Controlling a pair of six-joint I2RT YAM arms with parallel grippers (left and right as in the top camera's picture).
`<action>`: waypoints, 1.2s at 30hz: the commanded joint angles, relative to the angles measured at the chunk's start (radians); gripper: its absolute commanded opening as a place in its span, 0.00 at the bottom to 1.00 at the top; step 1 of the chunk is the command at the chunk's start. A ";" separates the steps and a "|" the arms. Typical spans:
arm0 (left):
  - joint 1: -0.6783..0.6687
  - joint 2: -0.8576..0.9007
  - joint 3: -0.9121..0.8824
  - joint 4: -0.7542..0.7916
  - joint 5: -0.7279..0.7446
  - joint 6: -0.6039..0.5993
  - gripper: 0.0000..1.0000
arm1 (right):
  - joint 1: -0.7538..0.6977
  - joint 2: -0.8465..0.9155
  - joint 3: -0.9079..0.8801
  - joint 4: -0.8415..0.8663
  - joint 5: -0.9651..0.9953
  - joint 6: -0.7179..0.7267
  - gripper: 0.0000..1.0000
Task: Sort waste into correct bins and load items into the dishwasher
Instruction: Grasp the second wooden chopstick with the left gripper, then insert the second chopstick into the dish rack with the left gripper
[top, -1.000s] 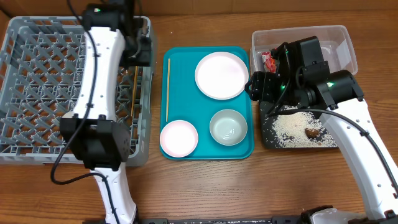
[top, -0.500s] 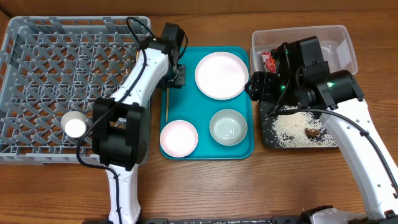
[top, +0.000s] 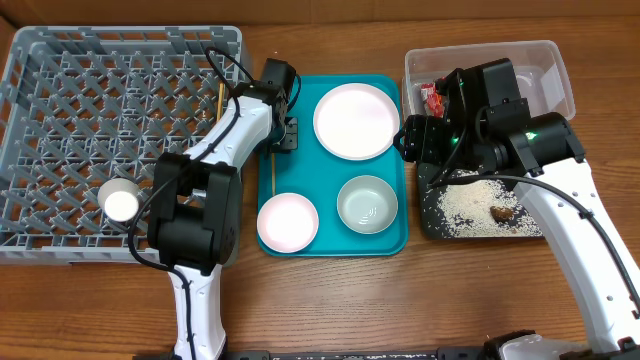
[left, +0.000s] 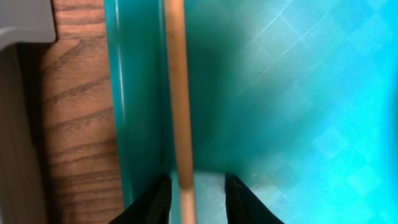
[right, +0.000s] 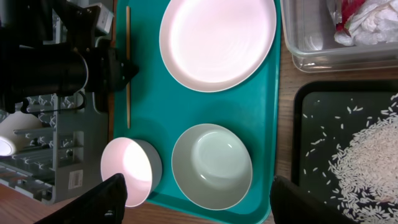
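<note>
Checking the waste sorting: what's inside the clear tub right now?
A red wrapper and crumpled white paper lie at the clear tub's left end. The right arm covers the tub's middle, so anything beneath it cannot be seen.

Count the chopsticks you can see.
2. One chopstick lies in the grey dish rack, near its right wall. The second chopstick lies along the teal tray's left edge, straddled by the left gripper.

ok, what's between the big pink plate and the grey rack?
Left gripper, straddling a wooden chopstick that lies along the teal tray's left edge. The overhead view shows it and the left wrist view confirms.
</note>
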 joint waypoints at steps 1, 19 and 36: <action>0.004 0.006 -0.052 0.021 0.011 0.003 0.30 | 0.001 -0.005 0.012 0.001 -0.006 0.000 0.75; 0.013 -0.025 0.240 -0.240 0.143 0.010 0.04 | 0.001 -0.005 0.012 0.001 -0.006 0.000 0.74; 0.148 -0.152 0.499 -0.688 -0.165 0.034 0.04 | 0.001 -0.005 0.012 -0.005 -0.006 0.000 0.75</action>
